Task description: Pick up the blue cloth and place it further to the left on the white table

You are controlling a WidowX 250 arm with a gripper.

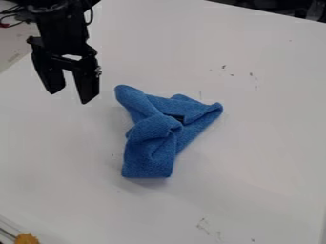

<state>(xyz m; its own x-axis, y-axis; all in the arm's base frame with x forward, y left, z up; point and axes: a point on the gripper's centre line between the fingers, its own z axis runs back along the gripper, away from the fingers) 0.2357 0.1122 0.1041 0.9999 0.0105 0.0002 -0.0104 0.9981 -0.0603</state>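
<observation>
A white table (pixel 261 143) spreads under everything, taking up most of the view. Its far edge slants down across the upper right corner, with dark shapes beyond it.

The black arm (pixel 56 15) comes in from the top edge at the upper left. Its gripper (pixel 69 96) hangs down at the upper left of the view, to the left of the cloth (pixel 149 147) and well apart from it. The fingers (pixel 86 86) stand wide, with the white of the table showing between them, and they point down with a slight slant toward the right.

The cloth is blue and lies near the middle of the table, crumpled and folded over on itself. One rounded end reaches to the upper left, toward the gripper; another narrows out to the right; the broadest part comes down toward the bottom of the view and ends in a nearly straight edge. Folds cross and bunch up at its centre. A small black patch (pixel 176 117) shows among them.

Thin wires (pixel 13 15) loop beside the arm at the left edge, with a bit of red near them. In the bottom left corner is a small orange-yellow thing (pixel 26 238), only partly in view. Faint dark marks (pixel 202 227) dot the table below the cloth, and more specks (pixel 223 67) lie above it to the right.
</observation>
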